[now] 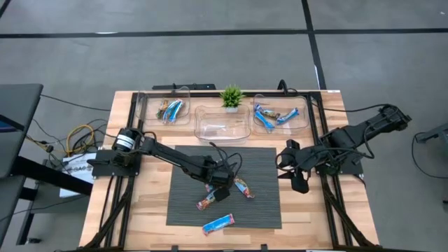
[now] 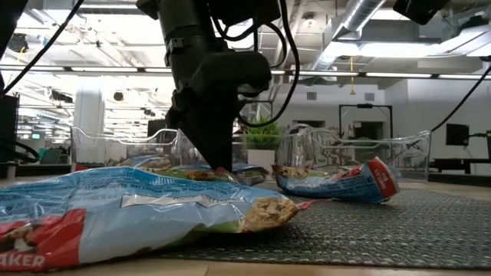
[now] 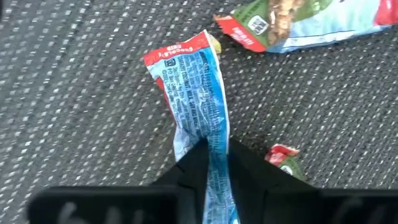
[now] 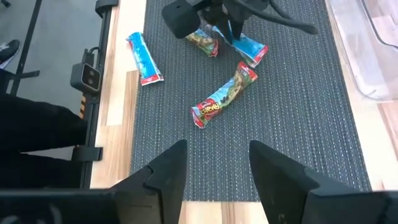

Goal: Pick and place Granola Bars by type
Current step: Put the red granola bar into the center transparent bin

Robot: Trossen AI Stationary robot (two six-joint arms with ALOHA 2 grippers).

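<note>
On the dark woven mat (image 1: 266, 210) lie several granola bars. My left gripper (image 3: 214, 149) stands over the mat's middle (image 1: 222, 190), pointing steeply down, shut on a blue bar with a red end (image 3: 186, 81). A green, blue and red bar (image 3: 298, 22) lies flat beside it, and another multicoloured one (image 1: 210, 201) lies close by. A blue bar (image 1: 218, 223) rests on the mat's near edge. My right gripper (image 4: 214, 155) hangs open above the mat's right edge (image 1: 297, 178), holding nothing. My left gripper pinches the blue bar's wrapper (image 3: 208, 130) between its two fingers (image 3: 193, 165), which squeeze it narrow at that spot. The fingers come from above, slanting. The bar runs out past the fingertips, and its red-edged end (image 3: 177, 53) lies on the mat.
Three clear bins stand along the table's far edge: the left (image 1: 164, 110) holds multicoloured bars, the right (image 1: 280, 115) blue ones, the middle (image 1: 222, 124) shows none. A small potted plant (image 1: 231, 96) stands behind the middle bin. Bare mat lies toward the right.
</note>
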